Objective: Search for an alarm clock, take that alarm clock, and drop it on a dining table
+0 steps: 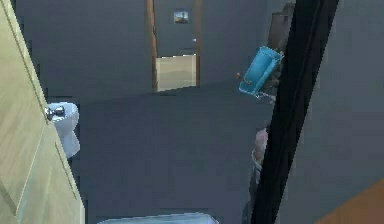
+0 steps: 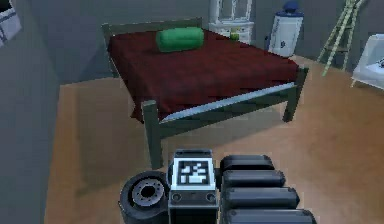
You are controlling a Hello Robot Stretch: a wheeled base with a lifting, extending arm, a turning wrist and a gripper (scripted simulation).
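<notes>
A bedroom was seen in the arm side view, where a bed (image 2: 215, 75) with a dark red cover and a grey-green frame was set on a wooden floor (image 2: 90, 150), with a green pillow (image 2: 179, 39) laid near its head. Behind the bed a white cabinet (image 2: 232, 12) was placed against the grey wall. Beside it a white nightstand (image 2: 284, 35) was topped by a blue object (image 2: 291, 7). A pale green ladder-like frame (image 2: 340, 35) was propped further right, and a white piece of furniture (image 2: 371, 62) was cut off at the edge. At the bottom of that view the arm's dark segments (image 2: 255, 190) were shown, with a white square marker (image 2: 192, 172) at their end and the dark round body of the tool (image 2: 145, 197) just left of it. Its fingers could not be made out, so neither their state nor whether anything was held could be told. In the forward view a light wooden door (image 1: 25, 150) with a silver knob (image 1: 53, 113) was shown at the left, a white rounded fixture (image 1: 68, 130) just past it, and an open doorway with a wooden frame (image 1: 176, 50) in the far wall. A tilted light-blue object (image 1: 260, 72) was caught beside a dark upright post (image 1: 295, 110). The alarm clock could not be picked out with certainty among the small shapes seen
</notes>
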